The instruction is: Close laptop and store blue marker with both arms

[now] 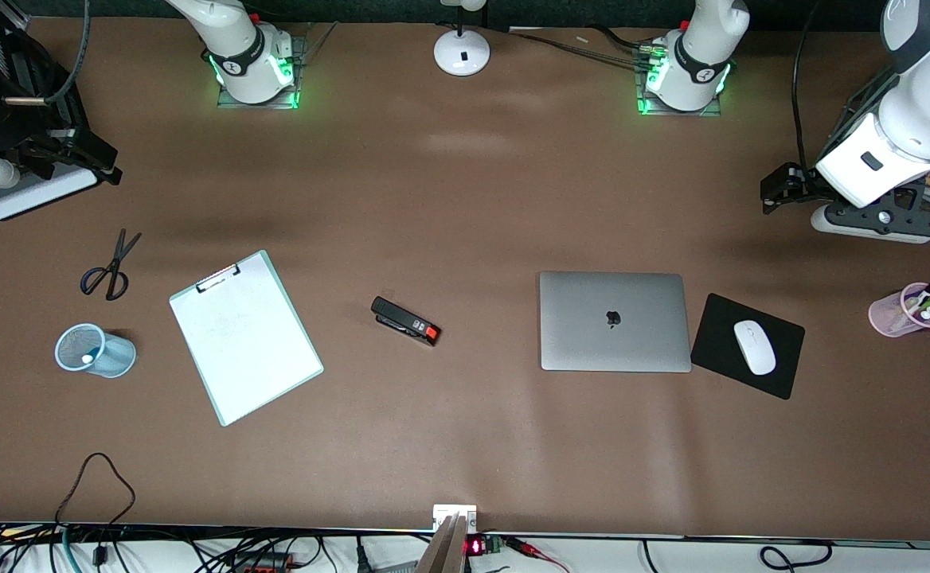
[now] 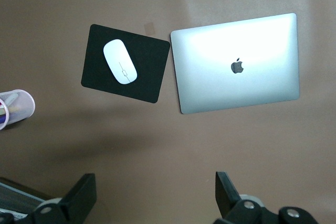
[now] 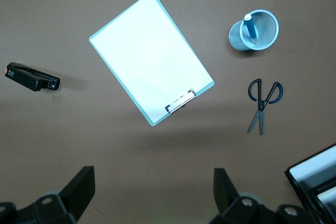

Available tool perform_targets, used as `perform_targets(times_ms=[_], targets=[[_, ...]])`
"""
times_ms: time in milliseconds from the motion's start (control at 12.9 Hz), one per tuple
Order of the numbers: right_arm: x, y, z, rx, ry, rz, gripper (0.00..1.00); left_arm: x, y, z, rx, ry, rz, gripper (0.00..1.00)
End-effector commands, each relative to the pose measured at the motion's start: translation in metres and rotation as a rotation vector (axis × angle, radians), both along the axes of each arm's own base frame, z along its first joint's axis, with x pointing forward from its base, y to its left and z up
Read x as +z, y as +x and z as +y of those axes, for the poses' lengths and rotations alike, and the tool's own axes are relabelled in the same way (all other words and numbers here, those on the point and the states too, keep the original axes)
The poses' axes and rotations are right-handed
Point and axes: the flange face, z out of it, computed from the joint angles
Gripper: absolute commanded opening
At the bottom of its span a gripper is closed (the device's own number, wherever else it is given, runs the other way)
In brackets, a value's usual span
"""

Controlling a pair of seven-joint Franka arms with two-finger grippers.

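The laptop (image 1: 612, 321) lies closed on the brown table, lid up with the apple logo showing; it also shows in the left wrist view (image 2: 239, 64). The blue marker (image 3: 251, 29) stands in a light blue mesh cup (image 3: 234, 38), white end up (image 1: 87, 360), toward the right arm's end of the table. My left gripper (image 1: 783, 187) is raised over the table's left-arm end, open and empty (image 2: 156, 182). My right gripper (image 1: 75, 151) is raised over the other end, open and empty (image 3: 155, 177).
A clipboard (image 1: 246, 334) and a black stapler (image 1: 405, 320) lie between the cup (image 1: 119, 354) and the laptop, and scissors lie near the cup. A black mouse pad (image 1: 720, 318) with a white mouse (image 1: 754, 347) lies beside the laptop. A pink cup of pens (image 1: 907, 310) is near the left arm's end.
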Motion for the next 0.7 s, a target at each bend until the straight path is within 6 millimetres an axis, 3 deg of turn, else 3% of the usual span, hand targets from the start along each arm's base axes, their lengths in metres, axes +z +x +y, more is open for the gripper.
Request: perform_targets(times_ms=[0, 619], targets=[[0.0041, -0.0050, -0.0013, 0.091, 0.003, -0.005, 1.00, 0.0085, -0.0015, 0.0024, -0.007, -0.017, 0.001, 1.00], [0.0044, -0.0075, -0.0029, 0.101, 0.013, 0.007, 1.00, 0.0076, -0.0012, 0.0023, -0.008, -0.017, 0.003, 1.00]])
